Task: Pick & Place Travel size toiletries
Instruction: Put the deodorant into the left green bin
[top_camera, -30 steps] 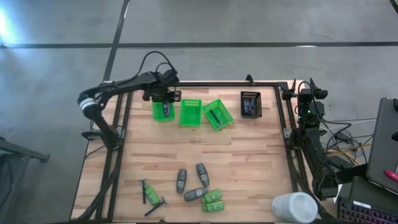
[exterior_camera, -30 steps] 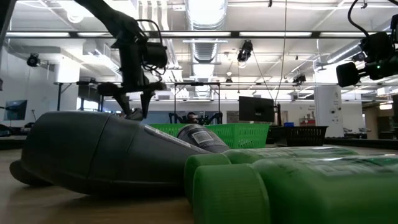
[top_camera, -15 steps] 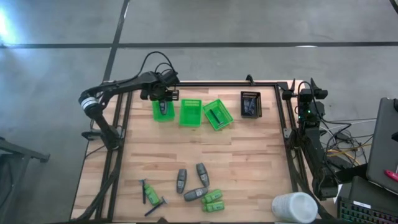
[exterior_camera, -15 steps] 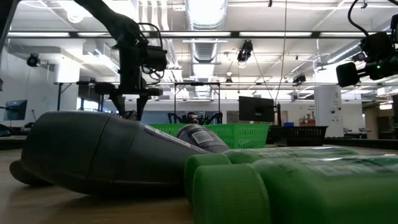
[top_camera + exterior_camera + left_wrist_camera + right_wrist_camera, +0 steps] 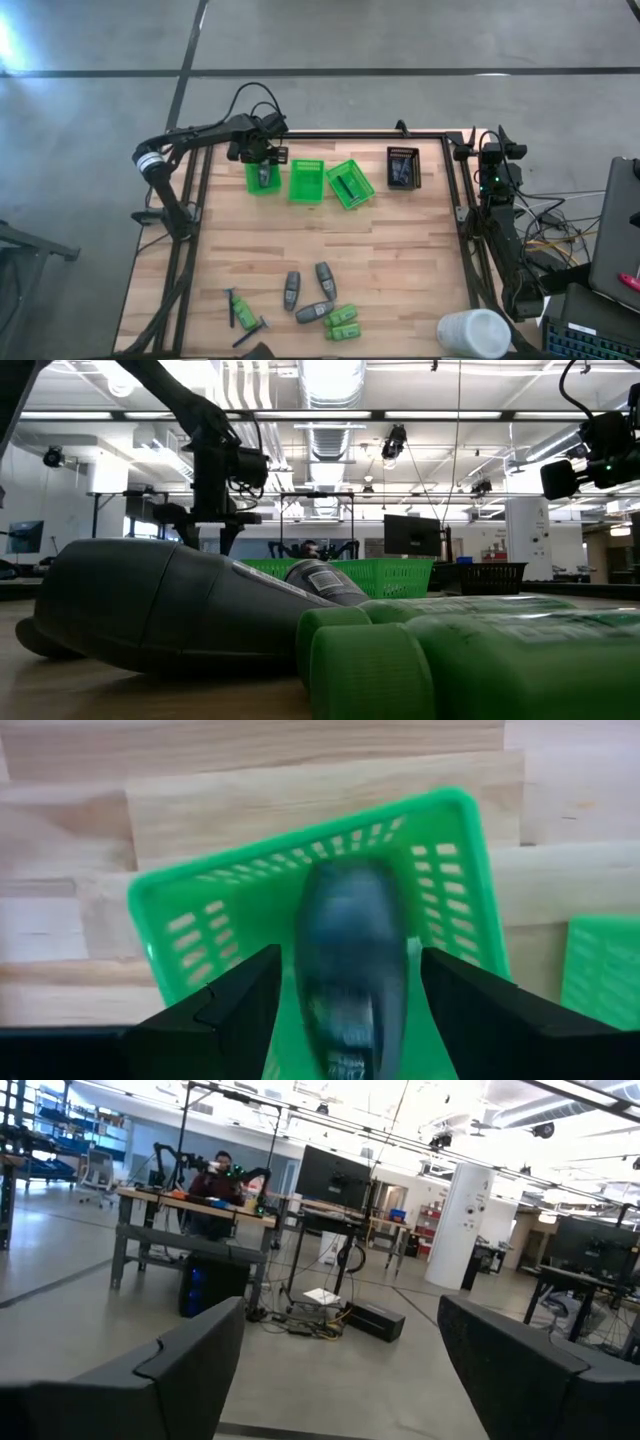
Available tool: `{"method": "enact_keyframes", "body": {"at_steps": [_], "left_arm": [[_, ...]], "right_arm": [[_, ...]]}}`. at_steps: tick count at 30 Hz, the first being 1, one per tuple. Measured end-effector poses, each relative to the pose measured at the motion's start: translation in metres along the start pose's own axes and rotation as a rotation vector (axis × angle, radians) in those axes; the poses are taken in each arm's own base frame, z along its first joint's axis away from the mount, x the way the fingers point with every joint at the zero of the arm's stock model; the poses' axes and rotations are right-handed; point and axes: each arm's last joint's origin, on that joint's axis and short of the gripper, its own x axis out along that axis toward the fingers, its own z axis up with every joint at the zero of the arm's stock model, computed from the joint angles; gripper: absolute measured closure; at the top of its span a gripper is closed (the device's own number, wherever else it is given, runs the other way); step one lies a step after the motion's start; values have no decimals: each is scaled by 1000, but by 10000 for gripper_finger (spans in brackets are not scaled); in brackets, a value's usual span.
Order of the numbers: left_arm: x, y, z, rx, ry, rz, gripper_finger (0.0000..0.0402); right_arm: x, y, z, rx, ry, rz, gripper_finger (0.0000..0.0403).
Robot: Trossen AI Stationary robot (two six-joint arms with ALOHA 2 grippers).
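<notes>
While the left gripper (image 5: 262, 160) hangs over the far left corner of the table (image 5: 400, 260), a dark grey tube (image 5: 345, 960) lies directly beneath it inside the leftmost green basket (image 5: 180, 930), and the wrist view shows both fingers spread wide to either side of the tube with clear gaps, so the claw has hold of nothing. From where I stand that looks like one item delivered. Off to the claw's right, the tilted green basket (image 5: 350, 184) seems to carry a dark stick-like piece, and the black basket (image 5: 403, 167) beyond it holds something dark I cannot make out; the middle green basket (image 5: 306, 181) looks bare. Well back from the claw, toward the near edge, most of the work waits: three grey tubes (image 5: 308, 290), two green bottles (image 5: 342, 322) just beside them, and the black-and-green razors (image 5: 241, 315) farther left. A white cylinder (image 5: 472, 333) sits at the near right corner. The right gripper (image 5: 493, 160) is parked level at the far right edge, its fingers wide apart and empty. I would judge the job under halfway done.
</notes>
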Motion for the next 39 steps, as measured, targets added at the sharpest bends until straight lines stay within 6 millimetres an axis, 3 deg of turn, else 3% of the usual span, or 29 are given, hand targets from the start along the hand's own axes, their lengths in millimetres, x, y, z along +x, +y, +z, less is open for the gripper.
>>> {"method": "enact_keyframes", "body": {"at_steps": [8,14,18,24,31,39], "left_arm": [[-25,5,-4,12,-47,-43,151],[-78,3,-27,65,-174,-180,150],[-104,-8,-70,140,-159,-246,153],[-117,-33,-153,227,-44,-294,159],[-116,-49,-234,233,53,-291,160],[-103,-79,-300,117,145,-382,132]], "right_arm": [[0,0,0,0,1,1,47],[0,0,0,0,1,0,43],[0,0,0,0,1,0,52],[0,0,0,0,0,0,72],[0,0,0,0,0,0,74],[0,0,0,0,0,0,47]]}}
